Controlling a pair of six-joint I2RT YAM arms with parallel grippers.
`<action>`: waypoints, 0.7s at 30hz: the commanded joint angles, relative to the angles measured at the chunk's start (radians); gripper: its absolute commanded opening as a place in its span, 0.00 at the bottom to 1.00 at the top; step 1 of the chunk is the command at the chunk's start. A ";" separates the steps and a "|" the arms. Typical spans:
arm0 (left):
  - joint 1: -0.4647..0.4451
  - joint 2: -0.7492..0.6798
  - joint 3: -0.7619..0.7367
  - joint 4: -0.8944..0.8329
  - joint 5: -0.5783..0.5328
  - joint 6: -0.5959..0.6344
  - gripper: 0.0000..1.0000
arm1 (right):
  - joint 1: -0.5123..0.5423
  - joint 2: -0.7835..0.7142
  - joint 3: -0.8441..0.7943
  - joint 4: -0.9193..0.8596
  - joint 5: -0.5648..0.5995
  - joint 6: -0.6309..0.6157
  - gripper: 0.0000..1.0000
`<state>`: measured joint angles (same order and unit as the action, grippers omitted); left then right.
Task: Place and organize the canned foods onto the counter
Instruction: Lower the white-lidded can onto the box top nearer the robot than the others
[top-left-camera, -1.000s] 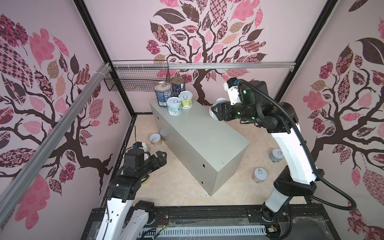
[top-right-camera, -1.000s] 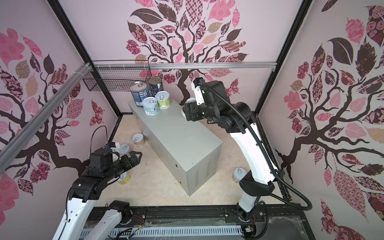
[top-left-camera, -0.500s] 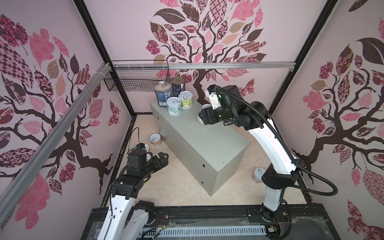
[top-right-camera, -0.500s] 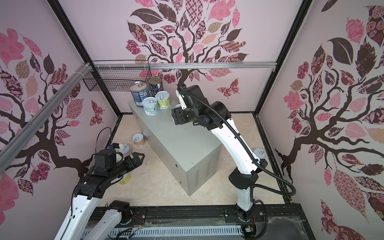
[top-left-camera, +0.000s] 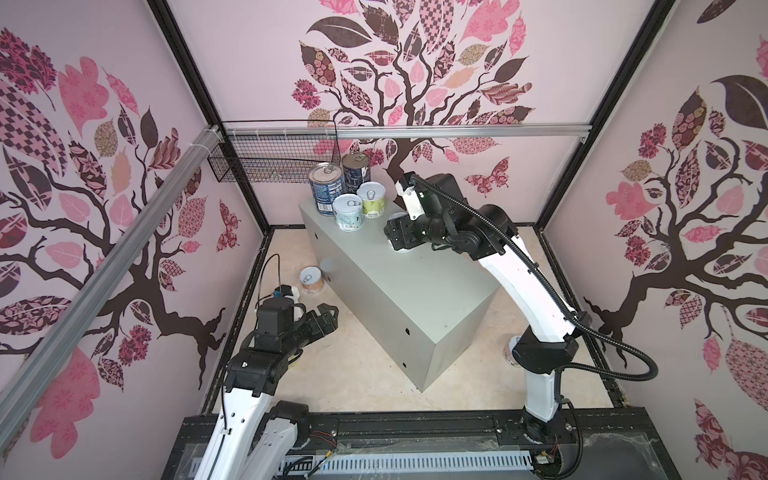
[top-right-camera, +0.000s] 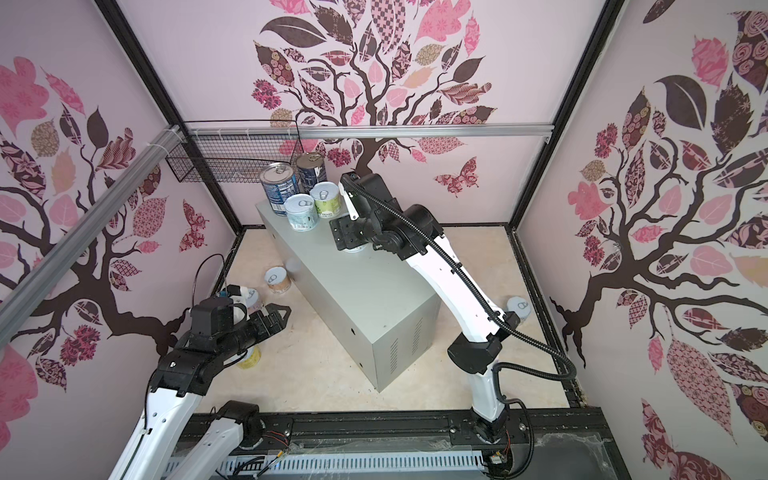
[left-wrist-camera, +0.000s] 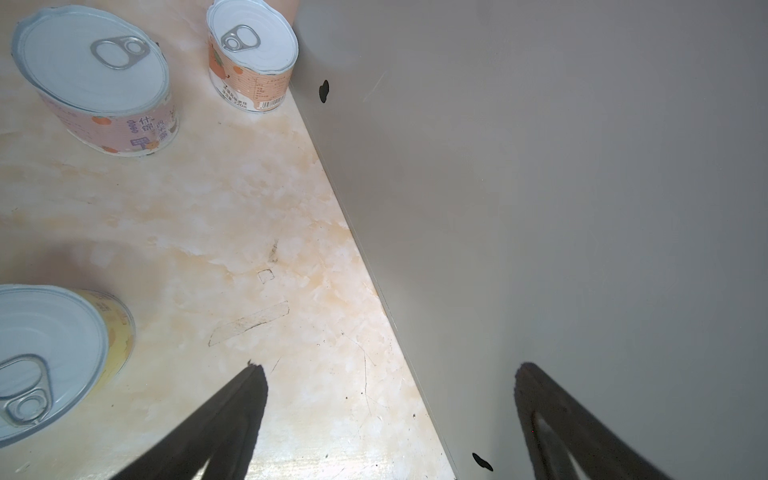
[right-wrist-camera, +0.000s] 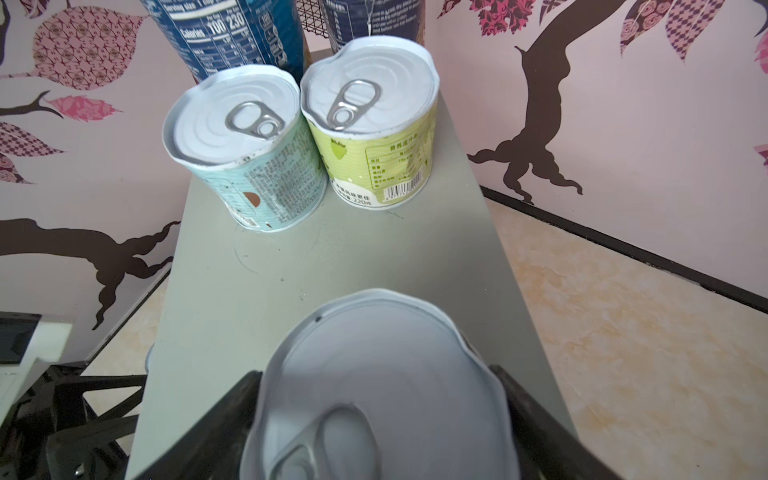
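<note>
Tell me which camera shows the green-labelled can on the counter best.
The right wrist view: it shows the green-labelled can close up, with lid, pull tab and barcode clear. In both top views it is small, upright on the counter. The left wrist view misses it.

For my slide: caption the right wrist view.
Fingers flank a can on the counter, facing teal can and green can.

- The counter (top-left-camera: 415, 282), mid-frame in a top view, is smooth painted metal, dull not shiny.
- The short cans (right-wrist-camera: 237, 124) have shiny white metal lids and smooth paper labels.
- The tall cans (top-left-camera: 326, 183) have bright silver metal tops.
- The floor (left-wrist-camera: 208, 232) is smooth, slightly shiny, scratched.
- The basket (top-left-camera: 270, 162), upper left, is thin black wire.
</note>
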<state>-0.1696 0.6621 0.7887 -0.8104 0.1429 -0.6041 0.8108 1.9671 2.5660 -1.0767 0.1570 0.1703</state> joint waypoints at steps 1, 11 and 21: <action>0.004 -0.002 -0.025 0.016 0.007 0.013 0.97 | 0.007 0.026 0.037 0.036 0.009 -0.012 0.88; 0.003 -0.001 -0.017 0.008 0.004 0.015 0.97 | 0.008 -0.007 0.034 0.065 0.000 -0.020 1.00; 0.004 -0.007 0.016 -0.018 -0.010 0.015 0.97 | 0.010 -0.175 -0.137 0.158 -0.023 -0.017 1.00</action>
<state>-0.1696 0.6617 0.7891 -0.8150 0.1402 -0.6018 0.8131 1.8881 2.4535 -0.9615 0.1402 0.1562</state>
